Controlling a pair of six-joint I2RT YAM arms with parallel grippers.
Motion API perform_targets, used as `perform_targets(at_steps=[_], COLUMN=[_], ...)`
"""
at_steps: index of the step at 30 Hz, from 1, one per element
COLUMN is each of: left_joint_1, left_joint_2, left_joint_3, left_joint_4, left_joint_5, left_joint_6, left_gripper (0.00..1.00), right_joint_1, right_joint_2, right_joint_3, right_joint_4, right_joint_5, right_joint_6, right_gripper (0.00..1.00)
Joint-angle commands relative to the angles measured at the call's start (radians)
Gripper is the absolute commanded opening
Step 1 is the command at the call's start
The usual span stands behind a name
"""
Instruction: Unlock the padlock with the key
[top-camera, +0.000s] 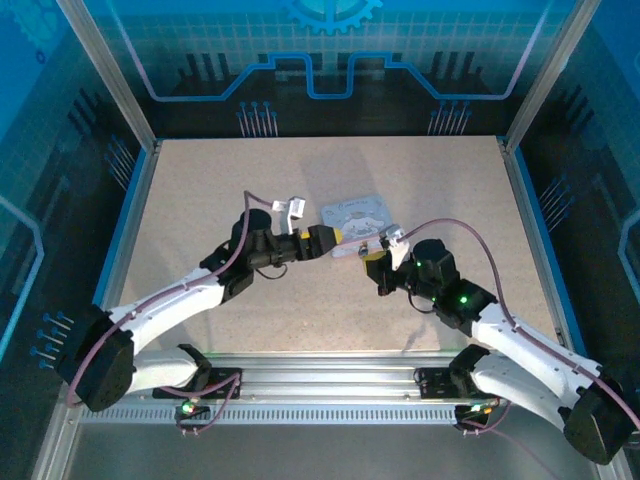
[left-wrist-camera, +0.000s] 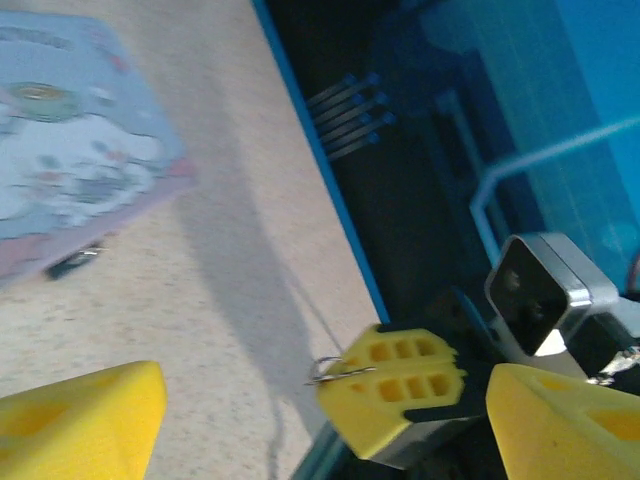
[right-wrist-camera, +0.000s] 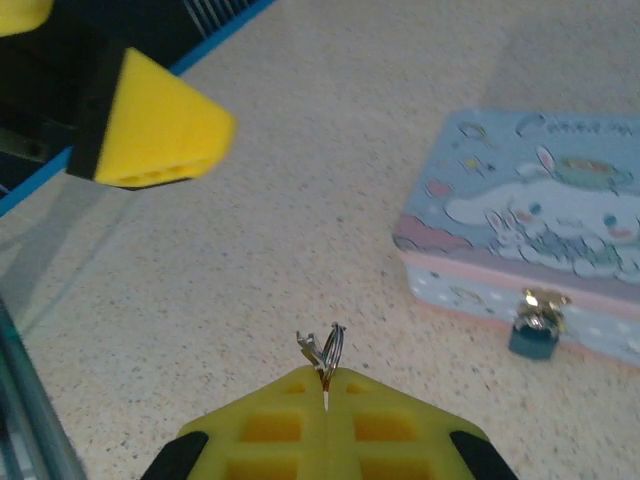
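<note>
My right gripper (right-wrist-camera: 327, 376) is shut on the key (right-wrist-camera: 322, 352), a tiny metal key on a silver ring that sticks out past the yellow fingertips. The padlock (right-wrist-camera: 533, 336), small and dark blue, hangs from the clasp on the front of the pastel cartoon tin (right-wrist-camera: 530, 225). My left gripper (left-wrist-camera: 325, 388) stands open, its yellow fingers (left-wrist-camera: 85, 420) wide apart just short of the right gripper's tips and the key (left-wrist-camera: 336, 371), touching neither. In the top view the left gripper (top-camera: 338, 240) and right gripper (top-camera: 372, 256) are still a little apart near the front edge of the tin (top-camera: 358, 215).
The tin sits near the middle of the speckled table (top-camera: 200, 200). Blue-edged enclosure walls (top-camera: 135, 190) ring the table. One left finger (right-wrist-camera: 150, 125) hangs at the upper left of the right wrist view.
</note>
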Motion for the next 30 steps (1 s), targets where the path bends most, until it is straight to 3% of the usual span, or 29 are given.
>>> perform_targets(at_steps=[1,8,20,30], left_joint_1=[-0.037,-0.072,-0.103,-0.107], left_joint_2=[0.028,0.083,0.133,0.142], left_joint_3=[0.065,0.115,0.155,0.166], left_joint_4=[-0.003,-0.02,-0.077,-0.109], left_joint_5=[0.104,0.155,0.159,0.157], left_joint_6=[0.083,0.129,0.19,0.218], left_gripper=[0.81,0.65,0.43,0.32], right_joint_1=[-0.005,-0.005,-0.005,-0.006], right_joint_2=[-0.02,-0.02,-0.012,-0.014], right_joint_3=[0.044,0.095,0.105,0.112], right_joint_4=[0.013,-0.08,-0.096,-0.08], right_joint_5=[-0.07,-0.114,-0.135,-0.138], right_joint_6=[-0.113,-0.194,-0.176,-0.157], right_gripper=[0.0,0.0,0.0,0.0])
